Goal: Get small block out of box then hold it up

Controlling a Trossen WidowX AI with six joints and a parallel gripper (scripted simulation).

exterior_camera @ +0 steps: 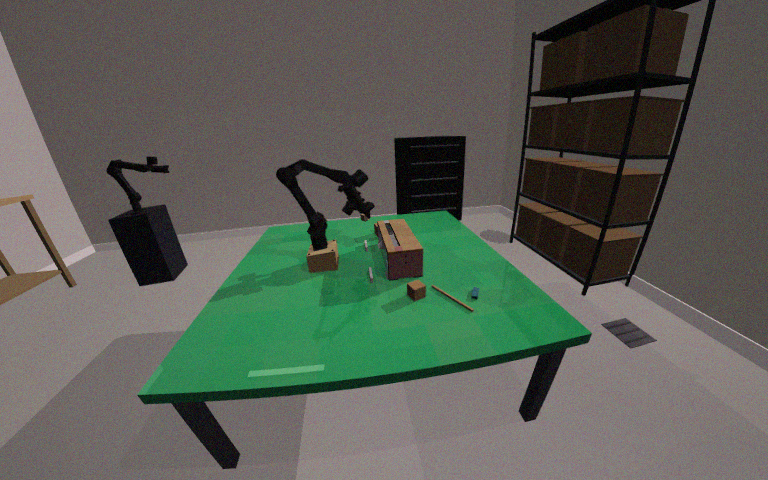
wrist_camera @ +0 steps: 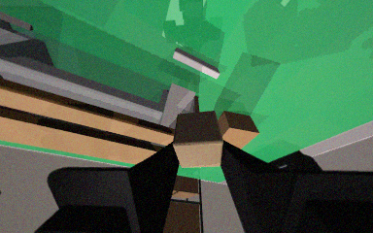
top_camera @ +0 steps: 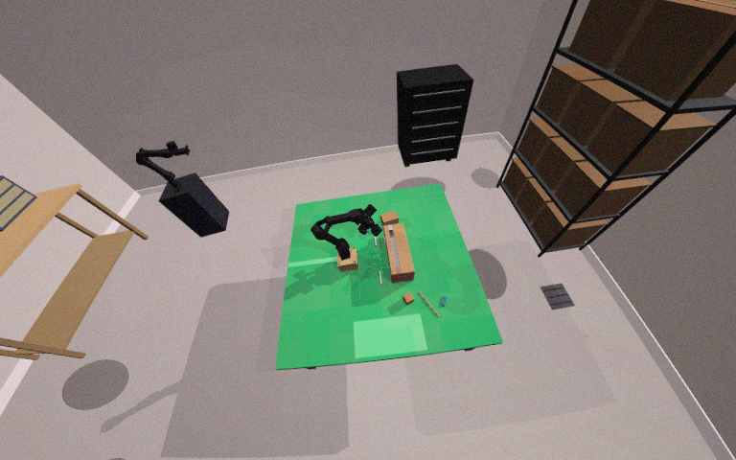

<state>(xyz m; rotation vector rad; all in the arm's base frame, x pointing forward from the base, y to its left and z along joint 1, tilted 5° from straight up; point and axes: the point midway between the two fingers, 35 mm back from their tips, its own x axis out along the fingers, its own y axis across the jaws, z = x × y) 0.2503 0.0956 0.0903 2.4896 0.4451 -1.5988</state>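
The small tan block (exterior_camera: 364, 217) (wrist_camera: 198, 141) is between my two black fingertips. My gripper (top_camera: 371, 230) (wrist_camera: 198, 143) is shut on it and holds it raised in the air. The brown box (top_camera: 402, 252) (exterior_camera: 404, 232) has a long slot in its top. It stands on the green table (top_camera: 325, 331) (exterior_camera: 339, 339). My gripper is near the box's far end, on the arm-base side. The box also shows at the left of the wrist view (wrist_camera: 73, 128). The block's gap from the box is hard to judge.
A brown cuboid (top_camera: 389, 218) (wrist_camera: 239, 128) stands at the box's far end. Two pale bars (top_camera: 375, 241) (top_camera: 380, 277) lie between arm base and box. A brown cube (top_camera: 408, 298) (exterior_camera: 416, 290), a thin stick (top_camera: 428, 303) (exterior_camera: 451, 298) and a blue piece (top_camera: 444, 301) (exterior_camera: 475, 292) are nearer the front.
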